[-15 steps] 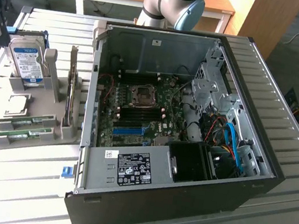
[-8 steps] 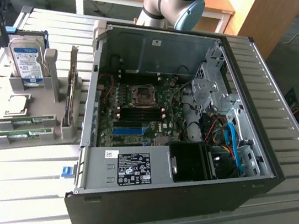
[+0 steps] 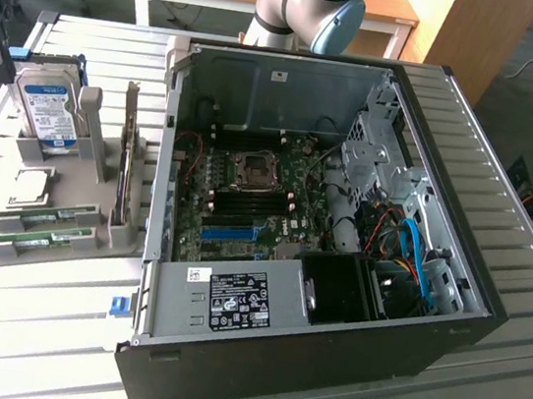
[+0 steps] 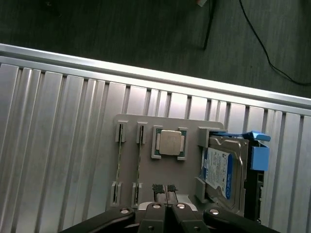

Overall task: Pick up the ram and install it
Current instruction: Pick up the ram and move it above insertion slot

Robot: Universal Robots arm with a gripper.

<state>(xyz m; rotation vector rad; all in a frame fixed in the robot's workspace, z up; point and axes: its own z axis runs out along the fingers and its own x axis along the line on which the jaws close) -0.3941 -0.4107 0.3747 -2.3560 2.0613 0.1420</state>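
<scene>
Two thin green ram sticks stand on edge, side by side, in slots of a grey holder tray (image 3: 78,201); one stick (image 3: 45,219) is nearer the case than the other (image 3: 30,242). In the wrist view they appear edge-on as two thin lines (image 4: 119,160) (image 4: 139,160). My gripper (image 4: 164,190) hangs above the tray's edge with its fingertips pressed together, shut and holding nothing. It is apart from both sticks. In the open computer case (image 3: 449,314), the motherboard (image 3: 248,192) shows dark memory slots (image 3: 246,204) beside the CPU socket.
The tray also holds a blue-labelled hard drive (image 3: 46,109) (image 4: 221,167), a loose CPU chip (image 3: 32,186) (image 4: 170,142) and an upright card (image 3: 126,155). Everything sits on a ribbed metal table (image 3: 512,145). Cables and a drive cage fill the case's right side. A blue slot (image 3: 232,232) lies below the memory slots.
</scene>
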